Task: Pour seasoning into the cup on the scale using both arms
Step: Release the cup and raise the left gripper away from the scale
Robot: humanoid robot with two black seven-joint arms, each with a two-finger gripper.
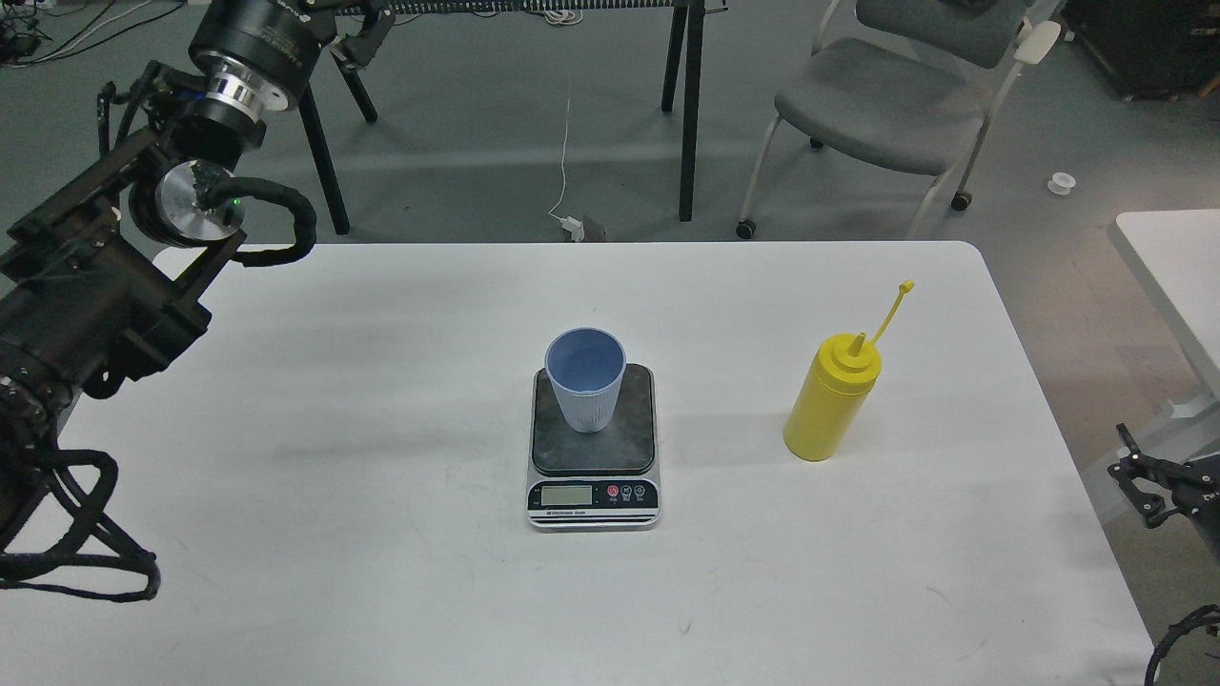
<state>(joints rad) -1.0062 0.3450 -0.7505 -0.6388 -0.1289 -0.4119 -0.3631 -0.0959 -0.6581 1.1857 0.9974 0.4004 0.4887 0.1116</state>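
The light blue ribbed cup (586, 389) stands upright on the dark plate of the scale (594, 481) at the table's middle. The yellow seasoning bottle (829, 400) stands upright to the right of the scale, its cap strap pointing up and to the right. My left arm is raised at the upper left, and its gripper (362, 33) is high above the floor behind the table, partly cut off by the top edge and far from the cup. My right gripper (1144, 486) shows small at the right edge, beyond the table and right of the bottle. Neither gripper holds anything that I can see.
The white table (381, 572) carries only the scale, cup and bottle. Behind it stand black table legs (688, 105) and a grey chair (886, 105). A second white table (1177, 257) is at the far right.
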